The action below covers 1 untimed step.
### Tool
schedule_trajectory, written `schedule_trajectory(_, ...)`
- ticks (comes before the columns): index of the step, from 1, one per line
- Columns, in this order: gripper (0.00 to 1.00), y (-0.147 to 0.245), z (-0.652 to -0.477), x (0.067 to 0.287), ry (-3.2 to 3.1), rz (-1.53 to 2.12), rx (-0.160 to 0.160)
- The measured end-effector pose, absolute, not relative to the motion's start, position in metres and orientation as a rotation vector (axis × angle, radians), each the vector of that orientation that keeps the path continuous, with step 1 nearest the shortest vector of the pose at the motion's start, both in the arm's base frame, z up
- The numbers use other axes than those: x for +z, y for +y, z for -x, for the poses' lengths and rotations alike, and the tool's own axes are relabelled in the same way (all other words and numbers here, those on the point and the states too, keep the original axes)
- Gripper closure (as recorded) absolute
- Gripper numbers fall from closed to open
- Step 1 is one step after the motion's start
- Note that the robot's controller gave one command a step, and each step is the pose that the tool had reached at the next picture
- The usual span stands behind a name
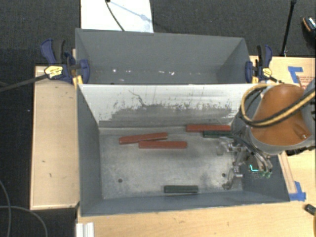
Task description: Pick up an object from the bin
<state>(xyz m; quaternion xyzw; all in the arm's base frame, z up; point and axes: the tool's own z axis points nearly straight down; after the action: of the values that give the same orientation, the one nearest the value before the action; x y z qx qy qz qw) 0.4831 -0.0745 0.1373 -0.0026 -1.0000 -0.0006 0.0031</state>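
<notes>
Short dark green bar (pixel 216 131) at the back right of the grey metal bin (pixel 148 167), touching a red-brown bar (pixel 207 128). Nearest to the claw (pixel 233 176) — hanging low over bare floor just in front, opening impossible to tell. Orange wrist cover (pixel 279 115) above — reaching in from the right.

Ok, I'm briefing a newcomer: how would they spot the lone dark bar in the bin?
Start at the grey bin and follow its floor to the wall at the view's bottom. The dark bar lies flat there, alone. The red-brown bars lie farther back.
</notes>
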Motion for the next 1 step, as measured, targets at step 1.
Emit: schedule_trajectory(1,0.00,-0.0047,-0.5651,0.0690,-3.143,-0.114,-0.007)
